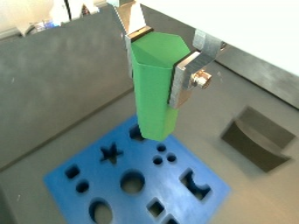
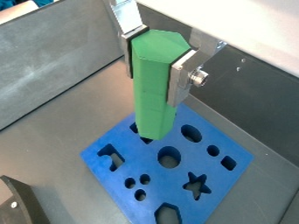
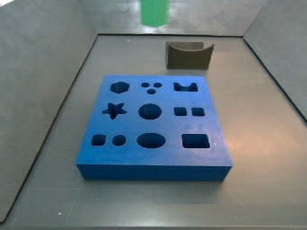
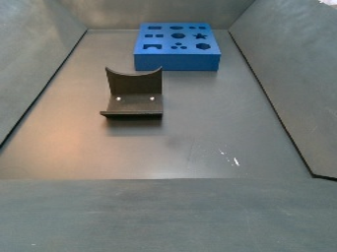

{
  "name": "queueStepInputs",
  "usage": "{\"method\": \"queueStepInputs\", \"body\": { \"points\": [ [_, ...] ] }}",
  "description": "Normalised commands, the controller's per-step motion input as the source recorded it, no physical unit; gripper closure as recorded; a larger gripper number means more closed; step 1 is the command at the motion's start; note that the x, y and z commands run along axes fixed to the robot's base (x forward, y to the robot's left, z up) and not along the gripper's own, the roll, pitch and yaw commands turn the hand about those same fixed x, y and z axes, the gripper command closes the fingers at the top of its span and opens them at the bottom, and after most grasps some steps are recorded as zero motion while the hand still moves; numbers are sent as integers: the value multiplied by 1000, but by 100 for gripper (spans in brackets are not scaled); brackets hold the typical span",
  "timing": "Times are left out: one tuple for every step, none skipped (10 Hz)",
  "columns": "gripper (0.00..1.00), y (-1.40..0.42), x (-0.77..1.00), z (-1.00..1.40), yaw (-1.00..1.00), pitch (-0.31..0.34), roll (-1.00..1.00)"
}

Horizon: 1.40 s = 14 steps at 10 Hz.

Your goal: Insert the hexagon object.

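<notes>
The gripper (image 1: 156, 70) is shut on the hexagon object (image 1: 155, 105), a bright green peg that hangs upright between the silver fingers (image 1: 183, 83). Both wrist views show this grip (image 2: 153, 70), with the peg (image 2: 155, 109) well above the blue block with shaped holes (image 1: 103, 175) (image 2: 140, 162). The peg's lower end lines up over one corner of the block. In a side view only the peg's lower end (image 3: 153, 11) shows at the top edge, high above the block (image 3: 132, 126), whose hexagon hole (image 3: 118, 87) is open. The gripper is out of both side views.
A dark grey curved holder (image 3: 188, 56) stands on the floor beyond the block and also shows in a side view (image 4: 133, 94) and a wrist view (image 1: 260, 138). The block (image 4: 180, 61) lies inside a grey walled bin (image 3: 72, 81).
</notes>
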Motion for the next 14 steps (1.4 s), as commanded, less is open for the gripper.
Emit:
{"method": "queueStepInputs", "body": {
  "points": [
    [100, 680, -1000, -1000, 34, -171, 0],
    [100, 700, -960, -1000, 20, -146, 0],
    [100, 537, -737, -934, 0, -193, -94],
    [100, 194, -537, -489, 0, -244, -306],
    [100, 3, -637, -377, -51, -204, -361],
    [100, 0, -594, -449, -54, -169, -301],
    [100, 0, -369, -629, 0, -187, -154],
    [100, 0, -209, -494, 0, -99, -120],
    [100, 0, -3, -623, 0, -63, -27],
    [100, -49, 6, -711, 0, -64, -37],
    [100, -151, 303, -629, -66, -27, 0],
    [100, -166, 291, -537, -120, -33, 10],
    [100, 0, 349, -400, -69, 0, 24],
    [100, 149, 166, -226, 0, 34, 26]
  ]
}}
